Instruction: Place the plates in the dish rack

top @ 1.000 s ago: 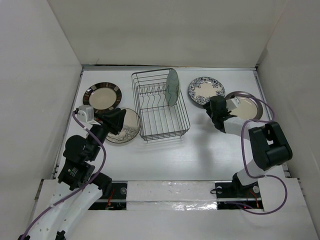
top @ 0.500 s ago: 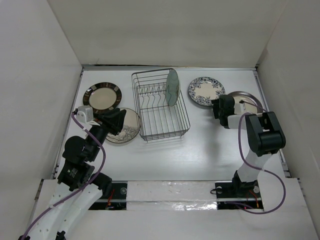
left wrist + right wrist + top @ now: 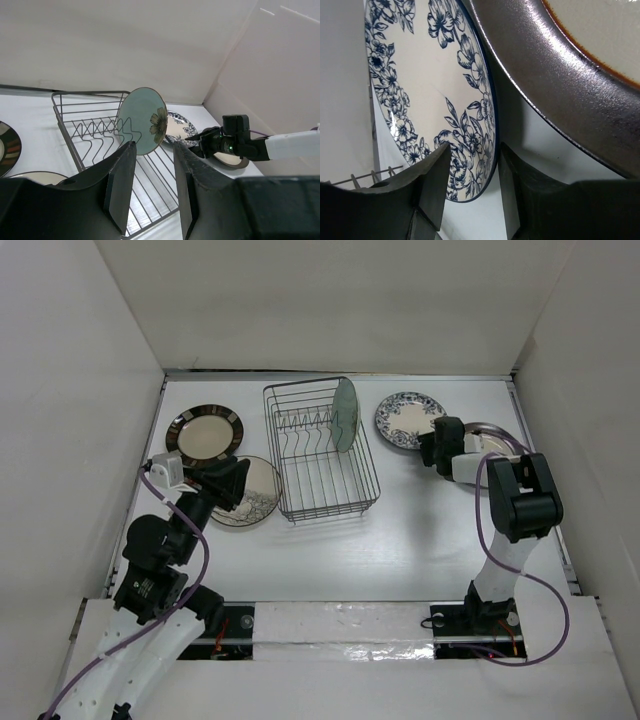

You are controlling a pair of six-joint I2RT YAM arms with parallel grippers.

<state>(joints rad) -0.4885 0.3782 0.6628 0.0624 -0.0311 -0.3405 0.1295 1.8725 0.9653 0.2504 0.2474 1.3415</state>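
The dish rack [image 3: 322,480] stands mid-table with the pale green flower plate [image 3: 345,415] upright in it. The blue-floral plate [image 3: 403,420] lies flat to its right. My right gripper [image 3: 428,445] is open at that plate's near-right rim. In the right wrist view the jaws [image 3: 474,150] straddle the rim of the floral plate [image 3: 420,75], one finger over it and one outside. The grey-brown rimmed plate [image 3: 560,85] lies beside it. My left gripper [image 3: 235,483] is open and empty over the patterned-edge plate [image 3: 262,490]. The dark-rimmed cream plate [image 3: 204,432] lies far left.
White walls close in the table on the left, back and right. In the left wrist view the rack [image 3: 87,93] and green plate [image 3: 142,120] lie ahead of my open left fingers [image 3: 122,185]. The right arm's cable loops over the grey-brown rimmed plate [image 3: 497,435].
My right gripper has moved slightly back and down at the rim of the blue-floral plate. The left arm has barely moved.
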